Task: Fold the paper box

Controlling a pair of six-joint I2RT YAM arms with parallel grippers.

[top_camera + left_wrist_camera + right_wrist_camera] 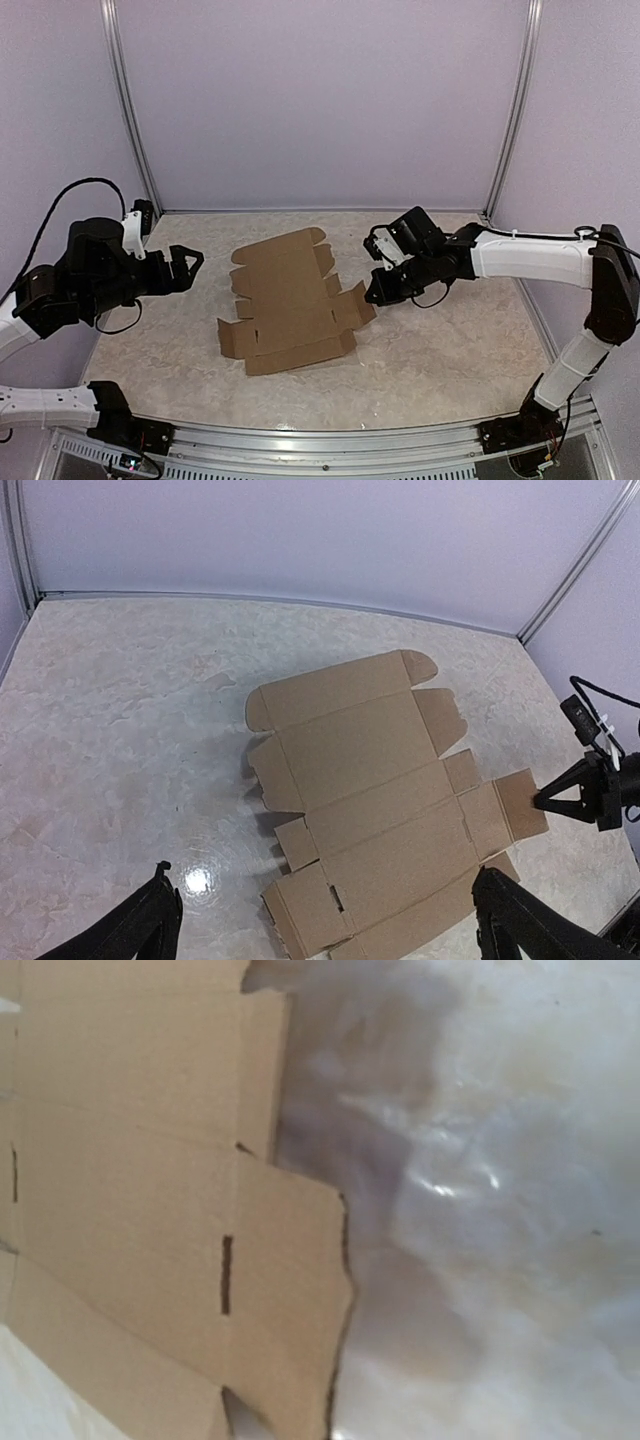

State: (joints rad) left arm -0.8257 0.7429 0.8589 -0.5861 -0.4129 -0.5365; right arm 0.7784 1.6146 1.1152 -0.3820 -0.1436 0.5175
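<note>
Closest to the lens in the overhead view runs the aluminium rail (pixel 350 445) along the table's near edge, with the arm bases (pixel 125 430) bolted towards either end of it; beyond it spreads the pale marbled table (pixel 450 350), closed in by lilac walls (pixel 320 100).

The paper box (pixel 290 300) lies near the middle of the table as a flat, unfolded sheet of plain brown cardboard, with tabs and flaps spread out around it, set a little askew to the table's edges.

The left gripper (pixel 192 268) hangs above the table to the left of the sheet and apart from it, its jaws spread wide with nothing between them. In the left wrist view its two black fingers (pixel 150 920) show at the bottom corners, and the paper box (pixel 370 790) lies on the table ahead of them.

The right gripper (pixel 373 295) reaches in from the right, tips pressed together at the outer edge of the sheet's right-hand flap (pixel 355 308). The left wrist view shows the right gripper (pixel 548 800) meeting that flap (pixel 520 805) at its edge — whether any cardboard is nipped between the tips cannot be told.

The right wrist view is blurred; the paper box (pixel 150 1210) fills its left half, narrow slits cut in it, with glossy table (pixel 480 1160) to the right.
</note>
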